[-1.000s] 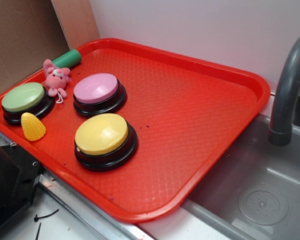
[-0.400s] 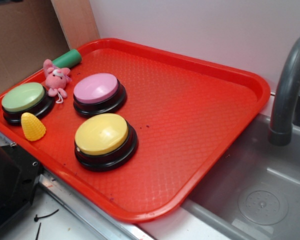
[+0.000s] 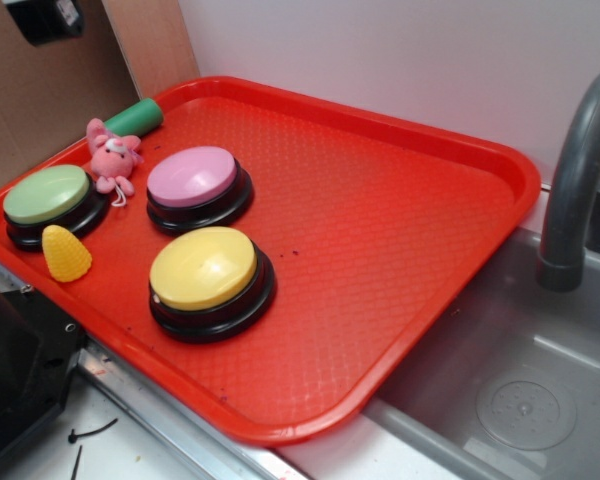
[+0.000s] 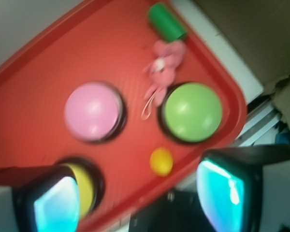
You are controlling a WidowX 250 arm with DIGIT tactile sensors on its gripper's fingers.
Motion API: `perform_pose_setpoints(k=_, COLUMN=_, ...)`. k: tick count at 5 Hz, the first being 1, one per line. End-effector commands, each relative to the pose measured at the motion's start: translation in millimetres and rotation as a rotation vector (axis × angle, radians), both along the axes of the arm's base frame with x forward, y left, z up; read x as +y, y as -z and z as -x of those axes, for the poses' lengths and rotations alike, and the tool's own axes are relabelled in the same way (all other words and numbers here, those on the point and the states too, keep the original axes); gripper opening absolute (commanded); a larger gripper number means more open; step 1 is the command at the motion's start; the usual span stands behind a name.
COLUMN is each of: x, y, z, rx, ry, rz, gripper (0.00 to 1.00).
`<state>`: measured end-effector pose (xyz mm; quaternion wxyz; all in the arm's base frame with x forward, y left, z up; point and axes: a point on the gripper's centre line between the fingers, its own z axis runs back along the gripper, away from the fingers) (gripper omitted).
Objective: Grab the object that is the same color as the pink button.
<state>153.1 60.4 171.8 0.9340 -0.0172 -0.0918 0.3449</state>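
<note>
Where the tray's far left corner curves round, the pink plush toy (image 3: 113, 157) (image 4: 162, 67) lies on the red surface, wedged between the green button (image 3: 47, 196) (image 4: 193, 112) and the pink button (image 3: 192, 177) (image 4: 92, 111), leaning against the green one's black base, with a thin cord loop trailing from it toward the pink one. Just behind the toy a green cylinder (image 3: 136, 118) (image 4: 166, 21) lies on its side near the tray's rim. A yellow button (image 3: 204, 268) (image 4: 83, 186) sits in front of the pink button, nearer the tray's front edge, and a small yellow corn-shaped piece (image 3: 66, 252) (image 4: 161, 161) stands just in front of the green button. The red tray (image 3: 400, 230) (image 4: 34, 63) rests beside a grey sink (image 3: 520, 370) with a dark faucet (image 3: 578, 180). In the blurred wrist view the two fingers (image 4: 137, 198) hang spread wide apart high above the tray, holding nothing, well clear of the toy.
</note>
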Motion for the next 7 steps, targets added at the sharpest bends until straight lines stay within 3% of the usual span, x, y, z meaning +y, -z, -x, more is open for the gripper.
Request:
perform_pose_setpoints(k=1, x=53, y=40, z=-21, rx=-0.049, ry=-0.254, rz=-0.073, gripper=1.00)
perform_pose_setpoints(k=2, x=70, y=61, z=-33, rx=-0.036, ry=-0.295, rz=-0.070, gripper=1.00)
perform_pose_setpoints(k=4, x=89, y=106, z=-56, rx=-0.109, ry=-0.454, rz=-0.158, gripper=1.00)
perform_pose_setpoints(k=7, x=96, y=146, z=-63, rx=-0.160, ry=-0.455, rz=-0.083, gripper=0.96)
